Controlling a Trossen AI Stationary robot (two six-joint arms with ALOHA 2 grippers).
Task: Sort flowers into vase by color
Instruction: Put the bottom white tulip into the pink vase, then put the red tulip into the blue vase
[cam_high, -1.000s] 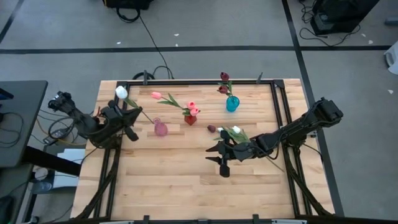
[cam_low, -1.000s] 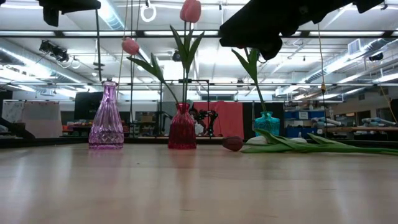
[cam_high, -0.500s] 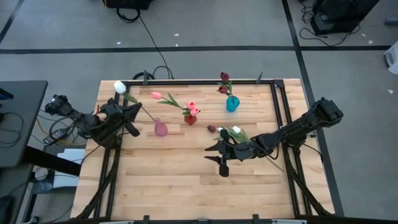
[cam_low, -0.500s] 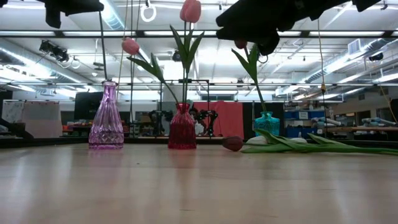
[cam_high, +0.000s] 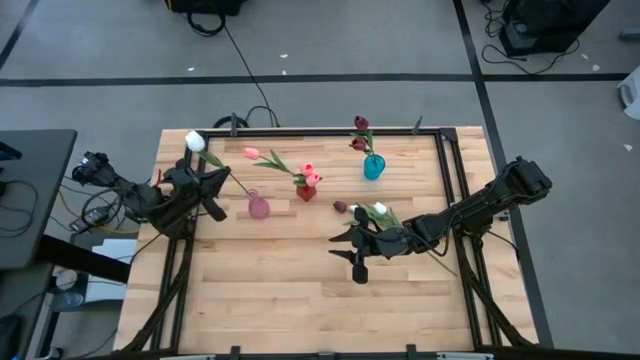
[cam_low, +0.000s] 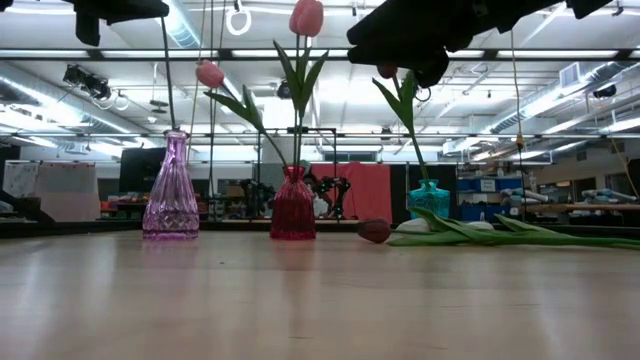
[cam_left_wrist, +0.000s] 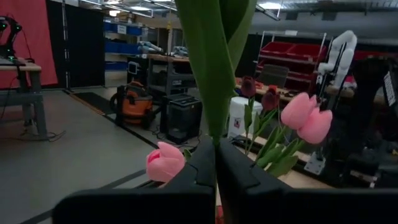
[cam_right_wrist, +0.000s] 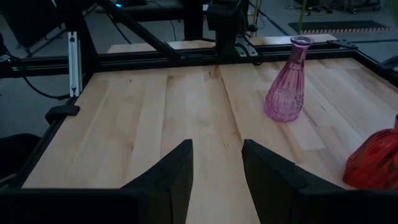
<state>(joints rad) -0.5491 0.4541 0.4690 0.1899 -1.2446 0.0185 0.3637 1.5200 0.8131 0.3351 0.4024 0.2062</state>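
My left gripper is shut on a white tulip, high above the table's far left. The tulip's thin stem runs down to the mouth of the pink glass vase; whether its tip is inside I cannot tell. The red vase holds pink tulips. The teal vase holds maroon tulips. A maroon tulip and two white tulips lie flat on the table. My right gripper is open and empty just in front of them. My left gripper pinches the white tulip's green stem at the base of a leaf, about halfway along it, between its two shut fingers. The fingers come from the table's left and lie across the stem. The tulip is lifted, steeply tilted, head up, its lower end at the pink vase's mouth.
The three vases stand in a row across the far half of the table. A black frame rail runs along the far edge. Bare wood fills the near half.
My left gripper has shifted a little toward the table's far edge with the white tulip. The flower head has swung toward the far edge, and the stem now stands closer over the pink vase.
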